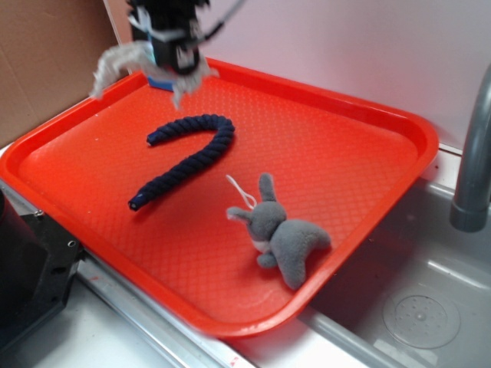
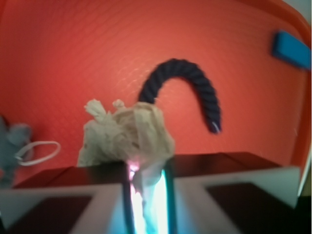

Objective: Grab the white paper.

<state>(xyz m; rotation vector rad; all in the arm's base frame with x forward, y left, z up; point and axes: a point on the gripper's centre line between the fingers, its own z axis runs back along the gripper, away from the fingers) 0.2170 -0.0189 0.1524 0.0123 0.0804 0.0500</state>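
Observation:
The crumpled white paper (image 2: 124,134) is pinched between the two fingers of my gripper (image 2: 146,190), which is shut on it. In the exterior view the gripper (image 1: 175,67) hangs above the back left corner of the red tray (image 1: 360,138), and the white paper (image 1: 115,67) sticks out on both sides of it, a strip trailing to the left, clear of the tray floor.
A dark blue curved rope (image 1: 184,157) lies mid-tray, also in the wrist view as the rope (image 2: 187,85). A grey plush bunny (image 1: 284,238) with a white string loop lies near the front right rim. A blue block (image 2: 292,48) sits at the tray's back. A grey faucet pipe (image 1: 472,161) stands right, over a sink.

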